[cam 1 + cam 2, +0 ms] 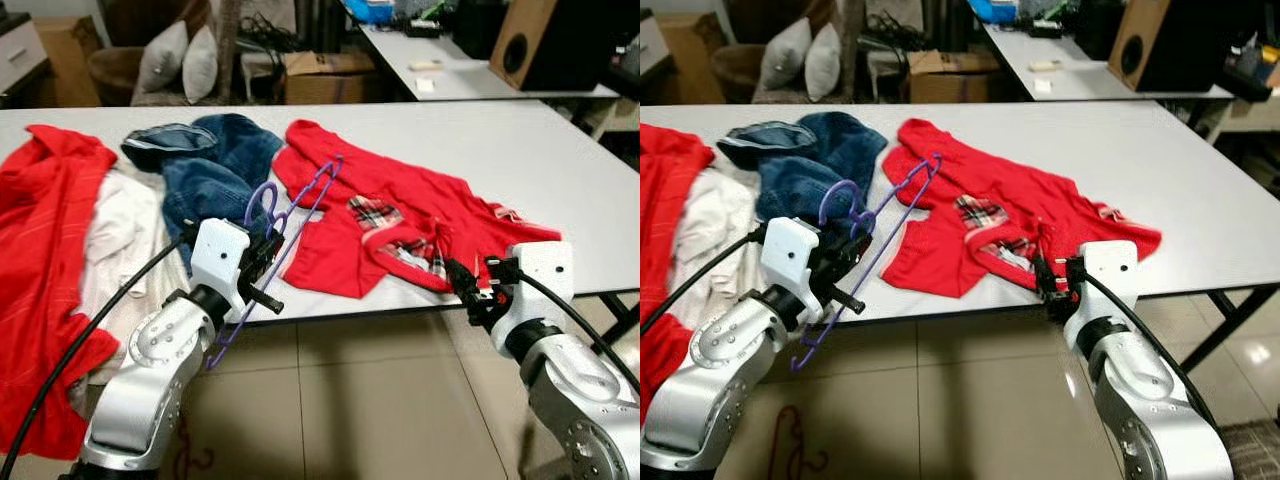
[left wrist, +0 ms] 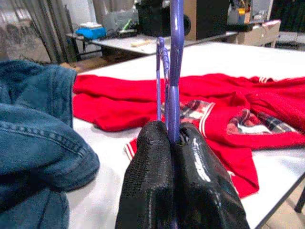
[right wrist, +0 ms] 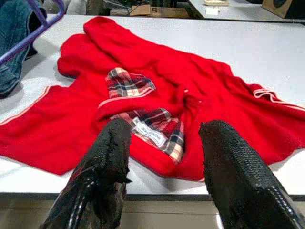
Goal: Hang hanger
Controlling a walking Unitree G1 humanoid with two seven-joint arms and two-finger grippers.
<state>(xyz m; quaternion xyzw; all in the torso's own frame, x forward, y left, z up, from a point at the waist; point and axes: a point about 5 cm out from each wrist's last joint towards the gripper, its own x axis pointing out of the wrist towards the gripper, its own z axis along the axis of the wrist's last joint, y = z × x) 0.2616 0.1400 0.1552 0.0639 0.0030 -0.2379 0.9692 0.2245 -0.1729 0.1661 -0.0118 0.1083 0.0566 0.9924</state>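
Purple hanger point(image 1: 290, 225) pinched between the pressed-together fingers point(image 2: 157, 181) of the left gripper point(image 1: 262, 262), gripped part-way along one arm, hook point(image 1: 262, 200) uppermost and the frame slanting from the table edge up over the red shirt point(image 1: 400, 215); lower end of the frame hanging below the table edge toward the floor. Held clear of the cloth rather than lying flat, presumably to keep the frame free for threading into the garment. Right gripper point(image 3: 164, 157) spread wide, empty, poised at the near edge of the white table point(image 1: 520, 150) and aimed at the plaid-lined collar point(image 3: 152, 126) of the red shirt; probable intent, to take hold of the neck opening so the hanger can be passed in. Red shirt spread flat, front side up, collar facing the near edge, which suits that approach. Count: two hangers, one held and one on the floor; two grippers, one loaded and one free; one red shirt at centre; one further red garment point(image 1: 45, 260) draped over the left end of the table and trailing down; one white garment point(image 1: 120, 235) beside it; one heap of blue denim point(image 1: 210, 165) just behind the hanger hook, number of pieces not determinable. Beyond the table: two pillows point(image 1: 180, 60), two cardboard boxes point(image 1: 325, 75), one speaker point(image 1: 560, 40) on a second table. No rail or hook for final hanging identified.
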